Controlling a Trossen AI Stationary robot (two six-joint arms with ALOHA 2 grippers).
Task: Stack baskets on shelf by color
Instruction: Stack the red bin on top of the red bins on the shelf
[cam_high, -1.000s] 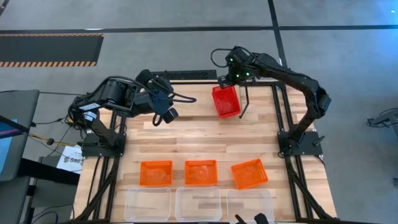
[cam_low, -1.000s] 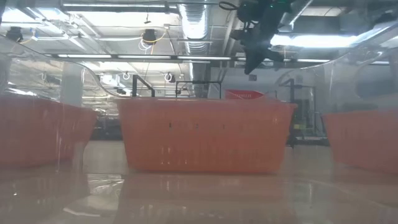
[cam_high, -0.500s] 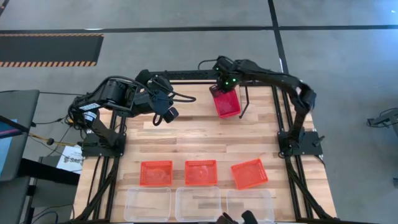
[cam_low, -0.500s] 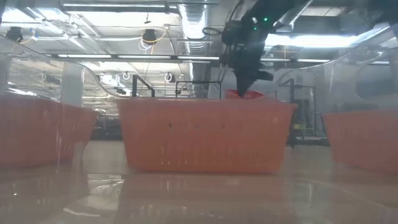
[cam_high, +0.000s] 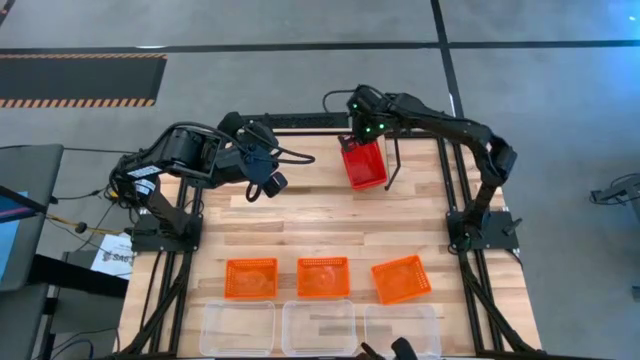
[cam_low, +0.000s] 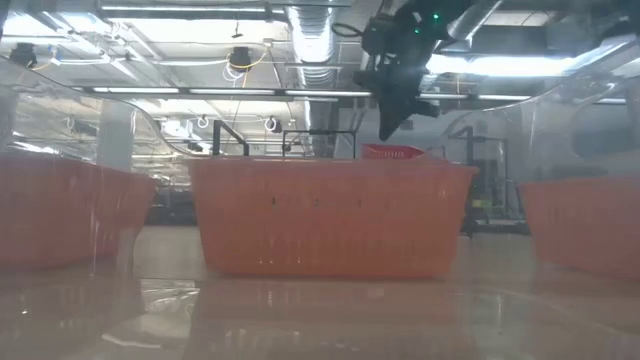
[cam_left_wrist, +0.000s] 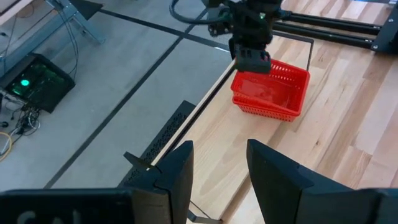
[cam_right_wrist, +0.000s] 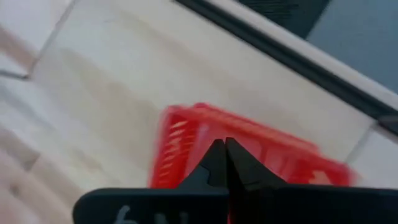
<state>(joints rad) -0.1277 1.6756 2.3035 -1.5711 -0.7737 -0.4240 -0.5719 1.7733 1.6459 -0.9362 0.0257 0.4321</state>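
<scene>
Fingers pressed together, empty, the right gripper (cam_high: 352, 128) hangs over the far end of the red plastic mesh baskets (cam_high: 364, 163); left gripper (cam_high: 272, 186), fingers parted, waits left.

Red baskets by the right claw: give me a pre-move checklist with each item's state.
1. Right claw shut: ok.
2. Right claw holding nothing, above the red baskets' far rim: ok.
3. Red baskets nested squarely: not ok, the top one sits askew in the left wrist view.
4. Red baskets actually on the shelf: cannot tell.
5. Left claw open and apart from the red stack: ok.
6. Orange baskets on the shelf: not ok, in a row on the table.
</scene>
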